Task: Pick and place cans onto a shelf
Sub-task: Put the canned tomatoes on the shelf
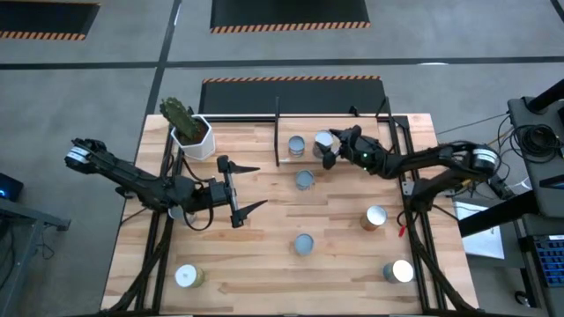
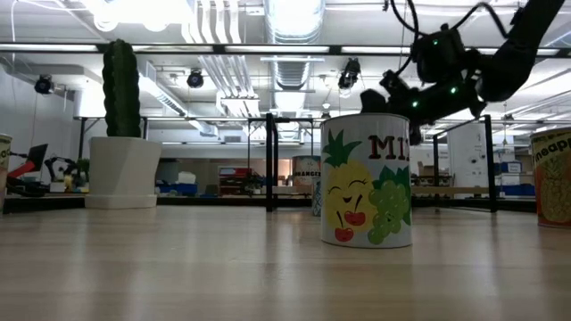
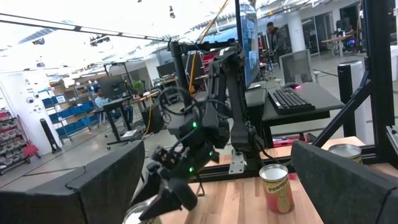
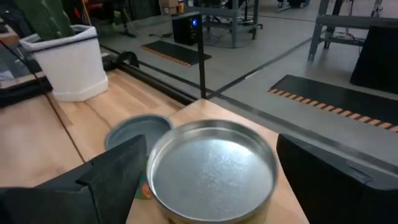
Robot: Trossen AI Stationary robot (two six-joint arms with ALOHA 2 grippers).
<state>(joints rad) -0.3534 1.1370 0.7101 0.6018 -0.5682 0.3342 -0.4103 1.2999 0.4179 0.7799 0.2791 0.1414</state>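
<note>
— While my right gripper (image 1: 328,147) hovers over the shelf (image 1: 291,123) at twelve o'clock, what do its fingers do?
— I see them spread wide either side of a silver-topped can (image 4: 211,168) standing on the shelf, gripping nothing. A second can (image 1: 296,145) sits beside it.
— Left gripper (image 1: 248,189)?
— Wide open, empty, parked around nine o'clock; other cans (image 1: 304,244) dot the table

Eight cans (image 1: 304,244), one shelf (image 1: 345,132), one plant pot (image 1: 194,137), two arms (image 1: 132,179)
</note>
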